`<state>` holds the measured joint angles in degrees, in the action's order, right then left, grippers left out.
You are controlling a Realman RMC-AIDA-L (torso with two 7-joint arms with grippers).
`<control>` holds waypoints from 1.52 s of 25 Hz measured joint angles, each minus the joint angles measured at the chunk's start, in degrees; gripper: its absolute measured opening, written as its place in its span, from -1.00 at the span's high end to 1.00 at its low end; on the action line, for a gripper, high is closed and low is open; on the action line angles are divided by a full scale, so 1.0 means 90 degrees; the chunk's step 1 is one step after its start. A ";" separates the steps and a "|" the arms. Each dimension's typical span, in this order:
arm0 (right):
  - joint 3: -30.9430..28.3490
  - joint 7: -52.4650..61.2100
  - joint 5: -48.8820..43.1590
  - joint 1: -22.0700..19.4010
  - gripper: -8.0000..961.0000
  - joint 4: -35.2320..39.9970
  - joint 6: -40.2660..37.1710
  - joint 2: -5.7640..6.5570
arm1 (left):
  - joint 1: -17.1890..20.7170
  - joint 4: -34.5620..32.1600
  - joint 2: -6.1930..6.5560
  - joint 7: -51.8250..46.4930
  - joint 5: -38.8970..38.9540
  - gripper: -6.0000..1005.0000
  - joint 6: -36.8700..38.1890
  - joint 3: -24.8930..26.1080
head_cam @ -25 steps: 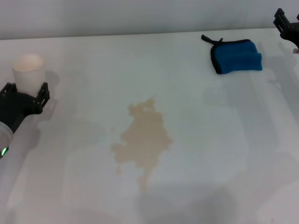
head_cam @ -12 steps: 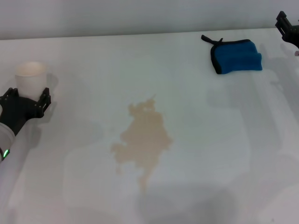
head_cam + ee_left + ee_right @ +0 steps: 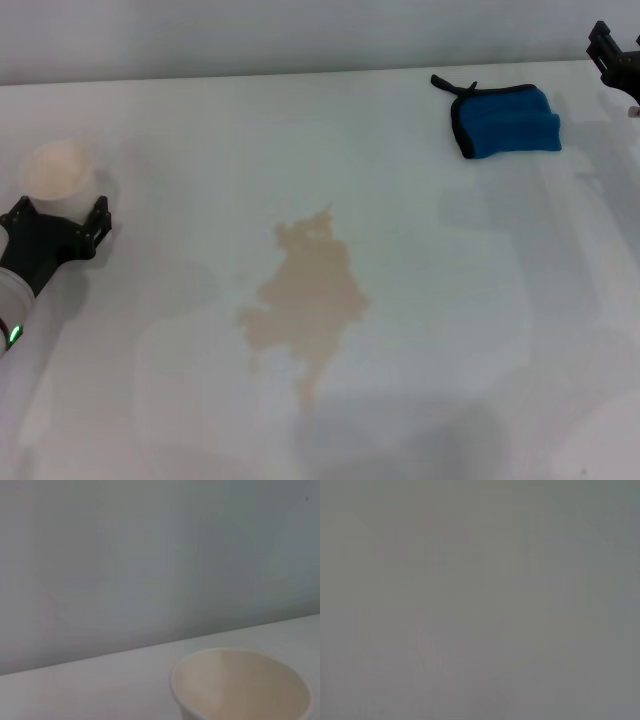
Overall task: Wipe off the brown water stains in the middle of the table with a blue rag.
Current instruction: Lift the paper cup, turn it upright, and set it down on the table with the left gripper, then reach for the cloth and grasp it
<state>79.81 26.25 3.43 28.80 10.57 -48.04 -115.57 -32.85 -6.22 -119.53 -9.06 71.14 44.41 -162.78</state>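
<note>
Rag [image 3: 505, 121], bright blue, black-edged, folded; left end effector [image 3: 57, 212] spread around cup [image 3: 58, 176]; right's open.

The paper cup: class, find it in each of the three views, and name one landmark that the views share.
Head view: paper cup at far left, just beyond the left pincer.
Left wrist view: cup at the lower right, cream inside showing.
Right wrist view: not in it.
Shared landmark: the white table, behind the cup.

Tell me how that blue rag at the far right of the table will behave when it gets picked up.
The blue rag looks thick and folded, so it will probably sag and partly unfold when lifted. Being cloth, it is likely light and unbreakable. Its black loop tab sticks out and may dangle.
</note>
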 joint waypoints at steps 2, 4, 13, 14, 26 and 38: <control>0.0000 0.0004 0.0000 0.0001 -0.42 -0.0001 0.0000 0.0000 | -0.0011 -0.0002 0.0000 0.0000 -0.0016 -0.30 -0.0045 -0.0002; 0.0000 0.0011 0.0000 0.0002 -0.42 -0.0003 0.0000 -0.0001 | -0.0020 -0.0012 0.0000 0.0000 -0.0042 -0.30 -0.0070 -0.0006; 0.0000 0.0029 0.0000 0.0003 -0.42 -0.0004 0.0000 -0.0019 | -0.0021 -0.0339 -0.0011 0.0180 -0.0250 -0.36 -0.0081 -0.0009; 0.0000 0.0032 0.0000 0.0003 -0.42 -0.0004 -0.0001 -0.0019 | -0.0018 -0.0384 -0.0013 0.0249 -0.0275 -0.36 -0.0081 -0.0009; 0.0000 0.0033 0.0000 -0.0019 -0.42 -0.0004 -0.0027 -0.0020 | 0.0226 -0.0679 -0.0012 0.0596 -0.0276 -0.55 0.0095 -0.0001; 0.0000 0.0032 0.0000 -0.0017 -0.42 0.0000 -0.0065 -0.0002 | 0.0658 -0.0822 0.0002 0.0665 -0.0281 -0.78 0.0505 0.0017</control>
<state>79.80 26.54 3.43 28.65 10.58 -48.62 -115.59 -26.93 -13.62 -119.51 -3.07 68.61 48.95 -162.63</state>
